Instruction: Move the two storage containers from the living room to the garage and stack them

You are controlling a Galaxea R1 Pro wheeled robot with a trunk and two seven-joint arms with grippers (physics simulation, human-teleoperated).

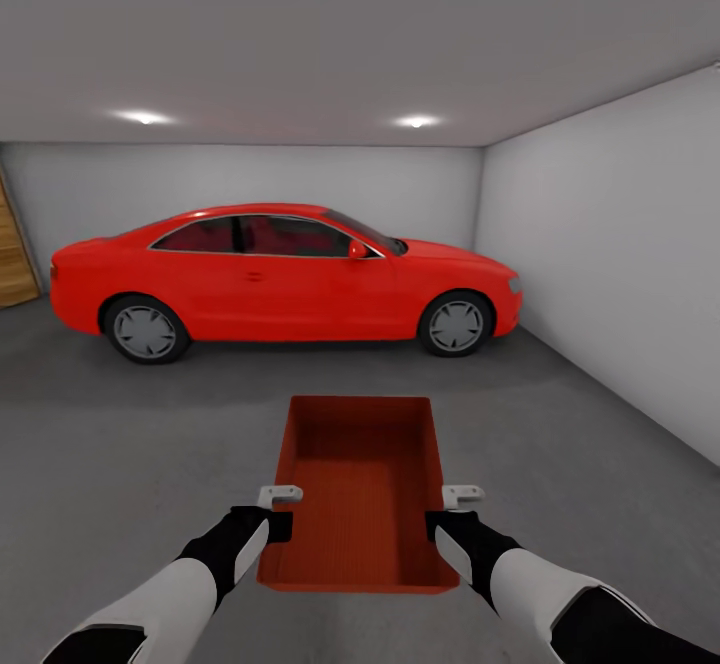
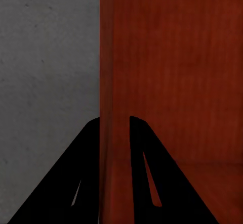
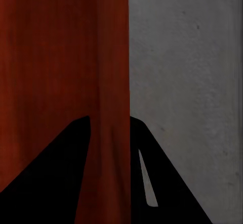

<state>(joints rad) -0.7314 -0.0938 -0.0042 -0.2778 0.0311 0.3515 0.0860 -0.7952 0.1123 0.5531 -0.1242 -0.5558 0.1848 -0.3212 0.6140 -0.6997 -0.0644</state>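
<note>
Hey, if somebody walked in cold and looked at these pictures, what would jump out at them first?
The red car parked side-on against the far white wall, under two ceiling spotlights. Next, the orange-red storage container held out in front over the grey concrete floor, the left gripper clamped on one long wall and the right gripper on the other.

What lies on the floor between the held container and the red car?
Nothing: in the head view only bare grey floor runs from the container's far rim to the red car.
</note>
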